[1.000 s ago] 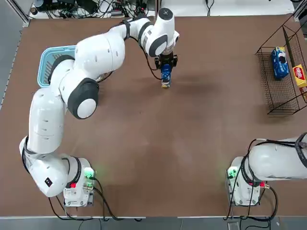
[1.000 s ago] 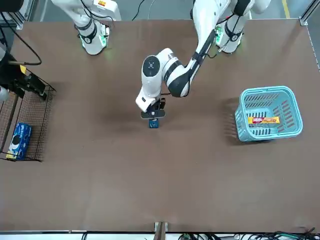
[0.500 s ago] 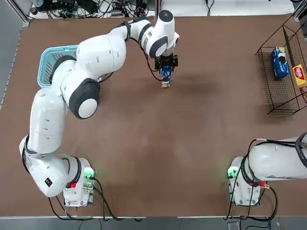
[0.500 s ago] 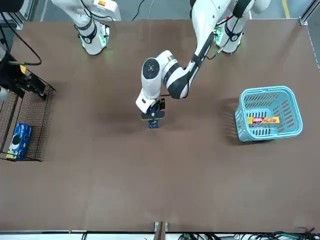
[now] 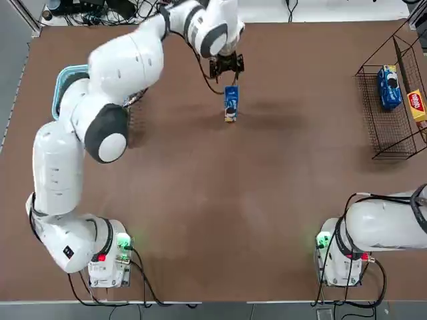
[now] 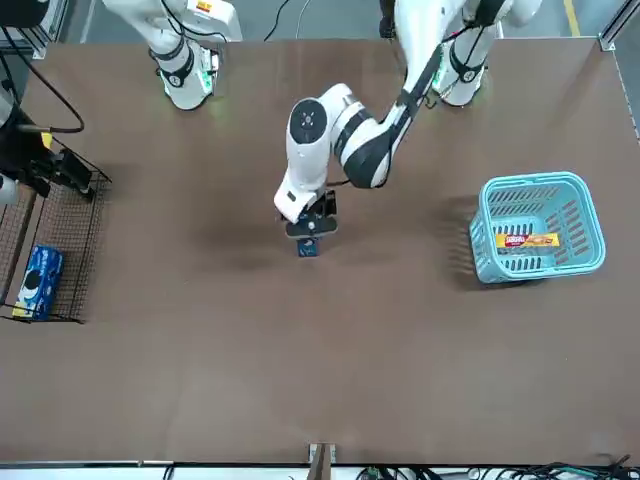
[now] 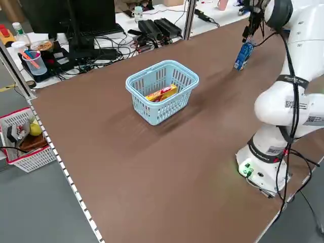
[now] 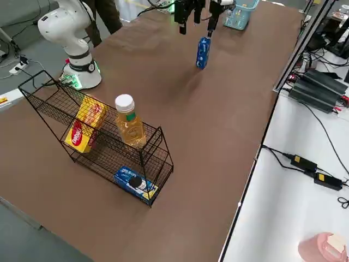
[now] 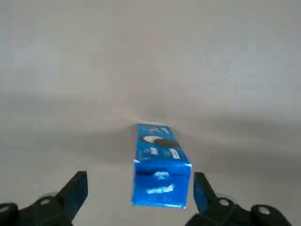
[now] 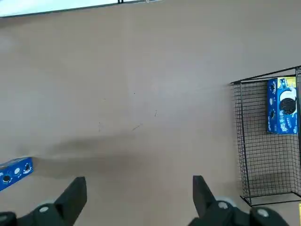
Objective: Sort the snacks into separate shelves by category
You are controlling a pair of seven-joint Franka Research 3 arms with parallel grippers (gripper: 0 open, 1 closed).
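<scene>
yellow-red packet (image 7: 162, 93) inside blue basket (image 7: 142, 83)

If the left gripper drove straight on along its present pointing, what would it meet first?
Probably the blue packet: it sits ahead between the left gripper's open fingers, nearer one than the other. Depth is unclear, so a fingertip might reach the tabletop first.

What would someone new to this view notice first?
Probably the big white left arm, its gripper open beside a blue snack packet on the table's far side. Next, the black wire rack toward the right edge, holding a blue packet, a yellow one and a bottle. Then the light-blue basket at far left.
</scene>
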